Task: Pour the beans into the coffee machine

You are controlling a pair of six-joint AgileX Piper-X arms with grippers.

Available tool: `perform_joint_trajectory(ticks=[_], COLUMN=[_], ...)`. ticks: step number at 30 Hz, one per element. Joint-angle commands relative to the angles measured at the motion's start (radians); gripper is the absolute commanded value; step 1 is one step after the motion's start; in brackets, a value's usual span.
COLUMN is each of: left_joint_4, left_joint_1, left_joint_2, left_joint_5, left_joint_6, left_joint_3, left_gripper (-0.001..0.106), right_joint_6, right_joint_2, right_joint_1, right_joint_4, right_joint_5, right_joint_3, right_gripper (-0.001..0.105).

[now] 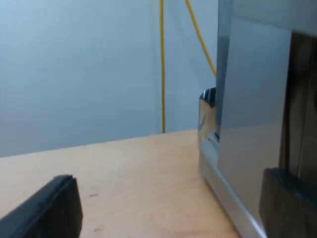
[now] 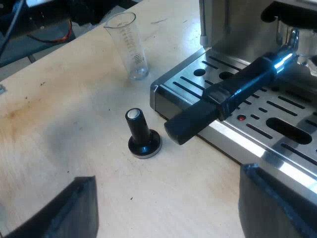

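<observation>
Released both, nothing held — your left hand [image 1: 171, 198] sits low by the machine [image 1: 252, 109], right hand [image 2: 168, 198] above the table [image 2: 59, 124]. Glass [image 2: 130, 47] upright on the table near the machine's front corner — tamper [image 2: 142, 134] close by.

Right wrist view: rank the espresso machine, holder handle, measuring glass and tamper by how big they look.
1. espresso machine
2. holder handle
3. measuring glass
4. tamper
Glass and tamper look close; the glass stands farther off, so its lead is safe.
</observation>
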Motion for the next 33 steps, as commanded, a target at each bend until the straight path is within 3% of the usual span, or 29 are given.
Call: perform_joint_trajectory(ticks=[1,4,10,17,23,28,33], left_joint_4=[0.054,0.119,0.297,0.592,0.795,0.861,0.865], left_joint_1=[-0.001,-0.001,-0.001,-0.004,-0.004,-0.004,-0.004], left_joint_2=[-0.064,-0.151,-0.346,-0.512,-0.534,-0.534,-0.56], left_joint_5=[-0.003,-0.007,-0.007,-0.021,-0.023,-0.023,-0.023], left_joint_6=[-0.025,-0.022,-0.019,-0.011,0.007,0.007,0.007], left_joint_3=[-0.006,-0.005,-0.027,-0.157,-0.307,-0.372,-0.38], left_gripper=[0.079,0.079,0.079,0.079,0.079,0.079,0.077], right_joint_6=[0.031,0.052,0.091,0.102,0.102,0.097,0.091], right_joint_2=[-0.006,-0.006,0.002,0.093,0.222,0.301,0.335], right_joint_1=[0.003,0.003,0.003,-0.021,-0.09,-0.177,-0.279], right_joint_4=[-0.002,-0.002,-0.034,-0.112,-0.138,-0.138,-0.138], right_joint_5=[-0.005,0.007,0.131,0.22,0.22,0.22,0.22], right_joint_3=[-0.003,-0.003,-0.004,-0.034,-0.112,-0.18,-0.216], right_gripper=[0.062,0.062,0.062,0.062,0.062,0.062,0.062])
